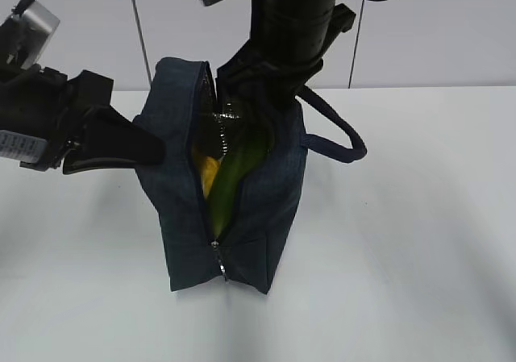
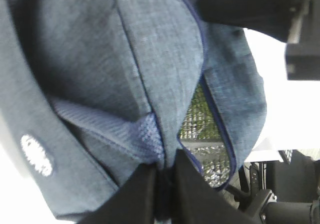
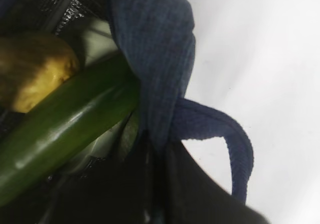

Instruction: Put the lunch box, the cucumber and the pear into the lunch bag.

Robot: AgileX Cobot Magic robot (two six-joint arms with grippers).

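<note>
Right gripper (image 3: 155, 179): jaws pinched shut on the bag's right edge, next to where the loop handle (image 3: 235, 139) joins. Fabric rises out of the closed jaws toward 12 o'clock in the right wrist view.

Left gripper (image 2: 162, 194): also clamped tight, on a fold of the lunch bag (image 1: 185, 209) at its left wall. In the exterior view it comes in from 9 o'clock. Both claws hold cloth only, no food.

Key relation: the two grips sit on opposite sides of the mouth and hold it spread. The opening between them runs roughly 12 to 6 down the bag's front.

The cucumber (image 1: 234, 176) lies in that slot, long axis about 1 to 7 o'clock in the exterior view, lower end toward the zipper pull (image 1: 216, 253), upper end hidden under the right arm. It is immediately at 9–10 o'clock of the right claw in the right wrist view, so the right arm is nearer.

The pear (image 1: 208, 172) sits inside, touching the cucumber's left flank.

Lunch box: not clearly seen. A pale patch under the cucumber in the right wrist view could be it; cannot confirm.

Judgement: contents look loaded; zipper unclosed.
</note>
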